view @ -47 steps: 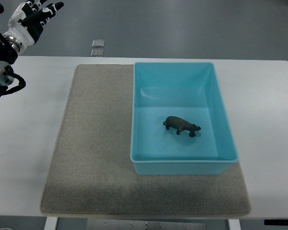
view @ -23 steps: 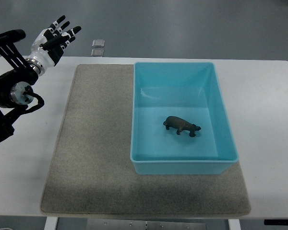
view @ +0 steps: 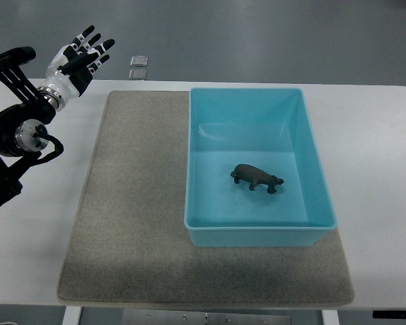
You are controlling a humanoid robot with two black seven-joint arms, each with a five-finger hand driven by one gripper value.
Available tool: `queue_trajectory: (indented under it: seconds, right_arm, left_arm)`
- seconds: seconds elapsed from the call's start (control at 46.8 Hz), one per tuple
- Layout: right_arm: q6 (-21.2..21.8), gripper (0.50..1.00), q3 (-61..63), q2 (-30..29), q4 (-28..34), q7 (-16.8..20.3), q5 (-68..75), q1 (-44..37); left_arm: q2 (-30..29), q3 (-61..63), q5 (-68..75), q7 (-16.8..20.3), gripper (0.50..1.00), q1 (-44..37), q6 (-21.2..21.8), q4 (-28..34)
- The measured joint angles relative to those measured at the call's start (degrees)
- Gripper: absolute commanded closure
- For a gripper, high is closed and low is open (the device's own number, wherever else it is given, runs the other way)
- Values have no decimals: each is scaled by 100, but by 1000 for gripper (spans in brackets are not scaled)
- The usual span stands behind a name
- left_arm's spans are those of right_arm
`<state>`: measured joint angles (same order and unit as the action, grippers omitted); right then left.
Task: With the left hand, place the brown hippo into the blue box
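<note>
The brown hippo (view: 256, 177) stands on the floor of the blue box (view: 257, 99), a little right of its middle, head toward the right. The box sits on the right part of a grey mat (view: 135, 203). My left hand (view: 81, 55) is far to the left, above the table's back left corner, with its fingers spread and holding nothing. Its black arm (view: 13, 135) comes in from the left edge. The right arm is out of view.
The white table (view: 379, 169) carries the mat and box. Two small clear squares (view: 138, 66) lie on the grey floor beyond the table's far edge.
My left arm has swung in from the upper left corner, toward the right and down. Since half a second ago it has barely moved. The hippo and box have not moved.
</note>
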<state>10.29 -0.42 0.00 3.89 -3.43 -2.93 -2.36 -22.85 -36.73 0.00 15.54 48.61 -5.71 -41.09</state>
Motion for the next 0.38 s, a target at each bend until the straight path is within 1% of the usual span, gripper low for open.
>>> queue_trajectory:
  seconds: [0.385]
  right_arm:
    - [-54,564,-10,0,-9,1,-14,9]
  left_arm:
    - [-18,-97,0,11,504,-21,-25,13]
